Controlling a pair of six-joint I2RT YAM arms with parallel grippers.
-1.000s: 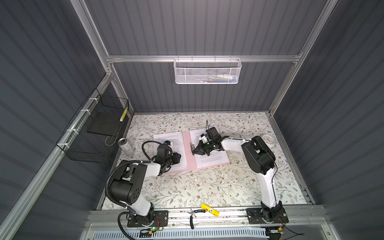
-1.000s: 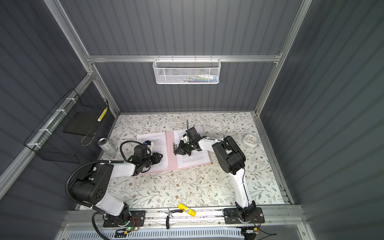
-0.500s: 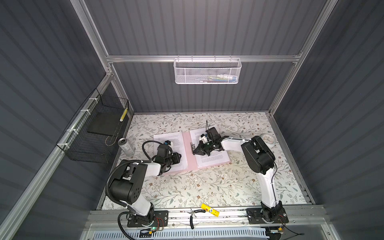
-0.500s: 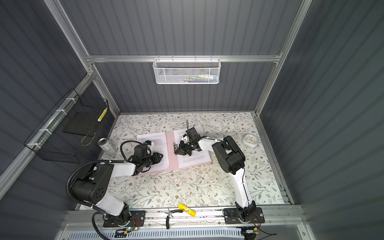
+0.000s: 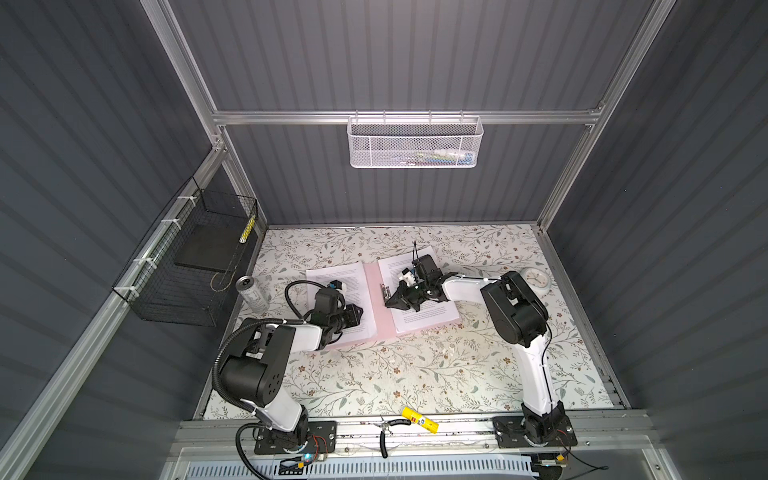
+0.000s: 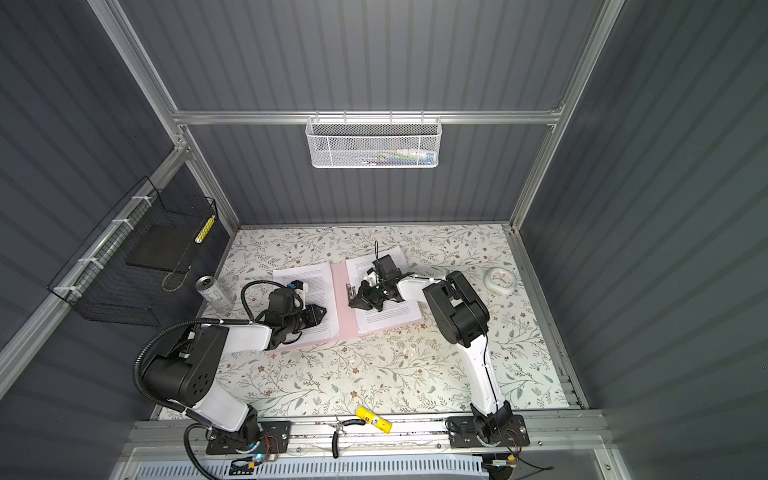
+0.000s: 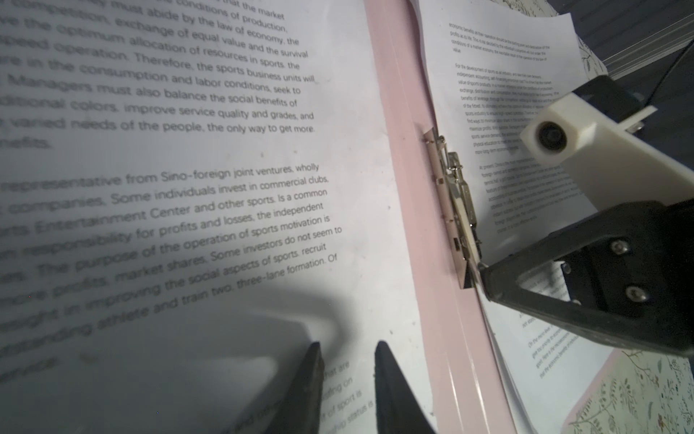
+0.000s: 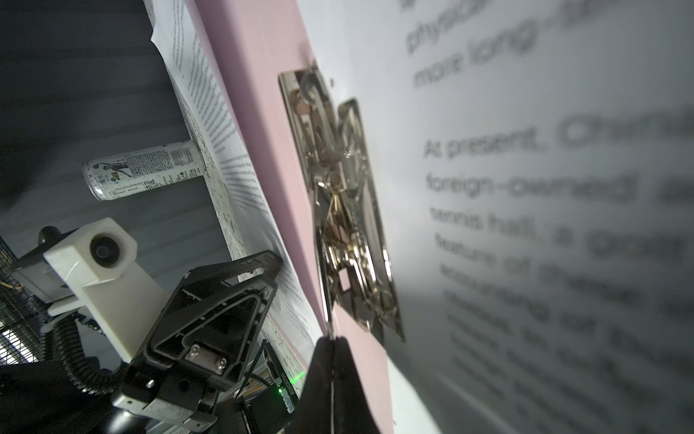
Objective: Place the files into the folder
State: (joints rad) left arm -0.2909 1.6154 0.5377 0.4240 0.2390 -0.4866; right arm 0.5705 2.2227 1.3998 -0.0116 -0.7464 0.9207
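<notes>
Evidently works on the folder (image 5: 371,309), spread open flat at mid tabletop (image 5: 415,374), spine running near to far. Finds files (image 5: 338,276) on both halves: some on the left flap, more on the right one beside the clip (image 7: 456,210). Has the right claw (image 8: 332,340) closed tight at the clip's near end, seemingly pinching its thin lever, probably to lift it so files can slide beneath. Sets the left claw (image 7: 347,360) low over the left files, tips a little apart with nothing between them; cannot tell whether touching. Likely stands ready to drag those files rightward, across the spine, onto the clip side.
</notes>
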